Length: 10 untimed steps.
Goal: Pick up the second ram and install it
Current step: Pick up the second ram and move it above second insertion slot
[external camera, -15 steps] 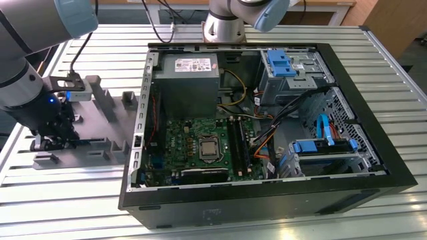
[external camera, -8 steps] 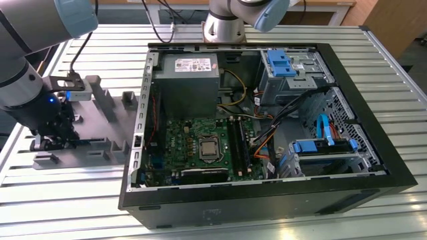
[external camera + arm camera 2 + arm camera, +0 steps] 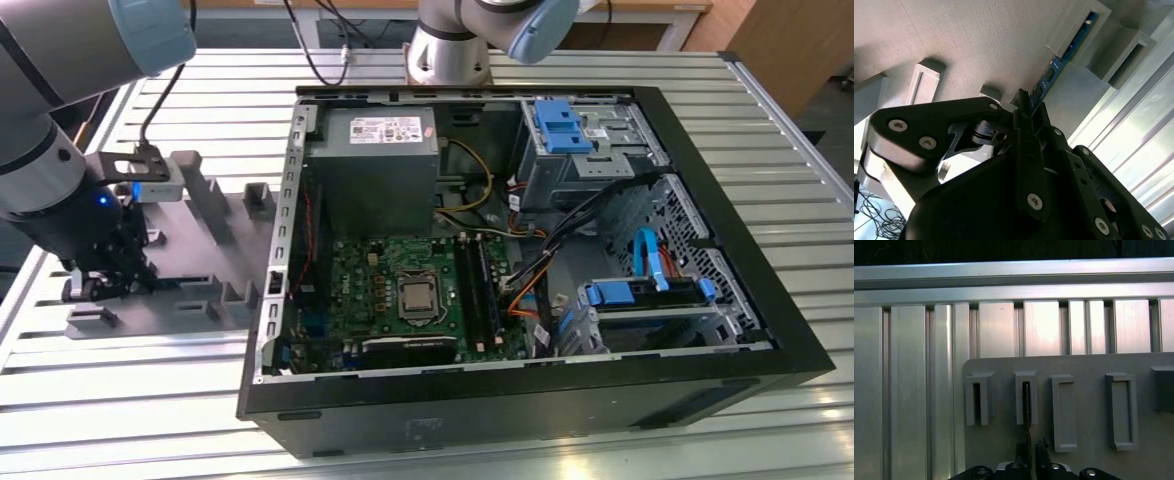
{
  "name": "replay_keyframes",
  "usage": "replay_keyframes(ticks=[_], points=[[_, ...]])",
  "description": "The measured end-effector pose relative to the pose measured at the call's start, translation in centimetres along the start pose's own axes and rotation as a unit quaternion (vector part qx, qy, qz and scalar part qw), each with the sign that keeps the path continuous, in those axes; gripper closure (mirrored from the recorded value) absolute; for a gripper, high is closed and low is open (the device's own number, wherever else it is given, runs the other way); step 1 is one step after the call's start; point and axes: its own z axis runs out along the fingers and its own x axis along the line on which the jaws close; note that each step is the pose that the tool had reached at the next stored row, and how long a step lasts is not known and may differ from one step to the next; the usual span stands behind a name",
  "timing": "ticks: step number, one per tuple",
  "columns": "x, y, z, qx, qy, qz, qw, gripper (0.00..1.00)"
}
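The second ram (image 3: 1055, 66) is a thin blue-green stick standing on edge in a slotted bracket of the grey holder plate (image 3: 200, 255). In the first wrist view the ram (image 3: 1027, 407) shows edge-on in the second bracket from the plate's corner. My gripper (image 3: 100, 283) is low over this plate, at the exterior view's left. In both wrist views its black fingers (image 3: 1026, 125) sit on either side of the stick's near end, not yet pressed against it. The gripper (image 3: 1029, 460) is still closing on the ram, which still rests in its bracket.
The open computer case (image 3: 534, 405) lies at the exterior view's right, with the green motherboard (image 3: 374, 290) and its long black slots (image 3: 478, 285) inside. Several other brackets (image 3: 1121, 410) rise from the holder plate. The table (image 3: 107, 400) is ribbed metal slats.
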Motion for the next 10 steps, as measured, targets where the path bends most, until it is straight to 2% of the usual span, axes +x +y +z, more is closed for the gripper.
replay_keyframes(ticks=[1, 8, 9, 10], points=[[0.0, 0.0, 0.0, 0.0, 0.0, 0.0, 1.0, 0.78], [0.0, 0.0, -0.01, 0.0, 0.0, 0.0, 1.0, 0.8], [0.0, 0.0, -0.01, 0.0, 0.0, 0.0, 1.0, 0.86], [0.0, 0.0, -0.01, 0.0, 0.0, 0.0, 1.0, 0.86]])
